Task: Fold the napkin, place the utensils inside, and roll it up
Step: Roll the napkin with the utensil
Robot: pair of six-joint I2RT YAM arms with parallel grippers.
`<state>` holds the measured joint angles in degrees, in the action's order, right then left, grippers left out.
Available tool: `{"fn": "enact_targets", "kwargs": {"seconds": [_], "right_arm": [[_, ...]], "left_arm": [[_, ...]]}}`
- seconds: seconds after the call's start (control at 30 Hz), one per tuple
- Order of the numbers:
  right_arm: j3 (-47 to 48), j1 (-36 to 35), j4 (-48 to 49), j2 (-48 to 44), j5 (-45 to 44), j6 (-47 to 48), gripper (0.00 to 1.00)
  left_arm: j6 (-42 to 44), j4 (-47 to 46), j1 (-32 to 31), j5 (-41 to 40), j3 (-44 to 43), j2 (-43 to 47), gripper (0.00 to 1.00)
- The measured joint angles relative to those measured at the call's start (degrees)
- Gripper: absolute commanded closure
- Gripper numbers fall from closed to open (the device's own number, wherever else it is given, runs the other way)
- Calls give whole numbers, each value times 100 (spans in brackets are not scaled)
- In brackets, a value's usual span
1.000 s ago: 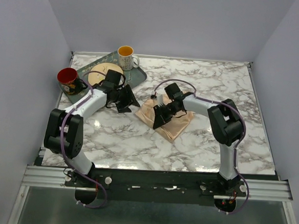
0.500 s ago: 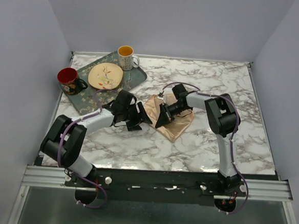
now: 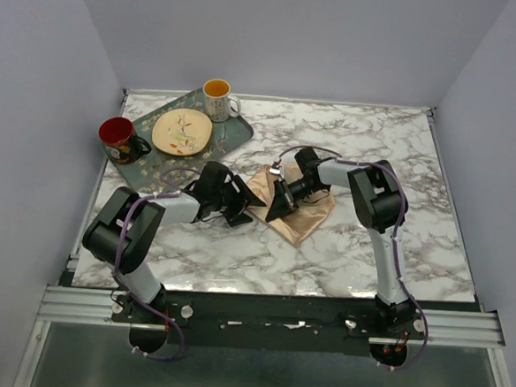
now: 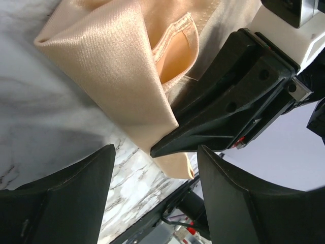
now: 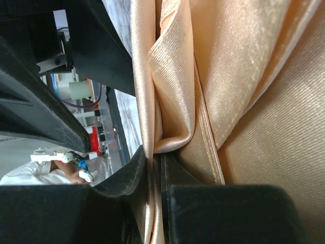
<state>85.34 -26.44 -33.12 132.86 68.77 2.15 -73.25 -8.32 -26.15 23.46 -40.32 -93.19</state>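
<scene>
**Fold step, with both arms at the napkin.** The napkin [image 3: 303,213] lay near the middle of the marble worktop [image 3: 377,140], partly doubled over on itself, with its layers loose and uneven rather than pressed flat.

The right pincer [image 3: 273,209] was clenched on the napkin's left edge. In the right wrist view its fingers [image 5: 133,170] pinched a raised fold of cloth between them.

The left pincer [image 3: 242,212] stood just beside that same edge, released. In the left wrist view its two fingers [image 4: 61,195] were spread wide with nothing between them. The napkin's folded corner and the tip of the right pincer lay directly ahead of them.

A tray [image 3: 236,132] at the far left of the worktop carried a floral plate [image 3: 183,132] and an orange-lined mug [image 3: 217,98]. A red mug [image 3: 117,136] stood at the tray's left end. The utensils could not be made out in any view.

*Step in hand (judged):* the napkin was being folded. The fold looked unfinished, since the layers gaped open and one edge was lifted off the worktop. Neither the placing of the utensils nor the rolling had begun.

*Next move (judged):* the left pincer would need to close on a free edge or corner beside the right pincer's hold, without striking it, as the two stood very close together. Both arms could then draw the cloth taut and lay it down flat. The thin, slippery-looking fabric would likely call for a firm pinch.
</scene>
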Motion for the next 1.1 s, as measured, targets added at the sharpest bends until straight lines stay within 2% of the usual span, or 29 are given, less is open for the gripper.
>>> {"fn": "enact_targets", "kwargs": {"seconds": [0.23,0.5,0.7,0.93,1.1], "right_arm": [[46,0,-28,46,42,-28,100],[79,4,-20,87,175,-103,100],[79,9,-13,107,251,-129,99],[79,20,11,133,358,-236,99],[79,24,28,179,511,-367,99]], "left_arm": [[-243,4,0,-22,39,-101,34],[-439,195,-7,-138,33,-101,32],[-632,-66,-11,-140,55,-190,33],[-833,-260,-46,-223,76,-256,39],[-1064,-763,-52,-251,372,-258,41]]}}
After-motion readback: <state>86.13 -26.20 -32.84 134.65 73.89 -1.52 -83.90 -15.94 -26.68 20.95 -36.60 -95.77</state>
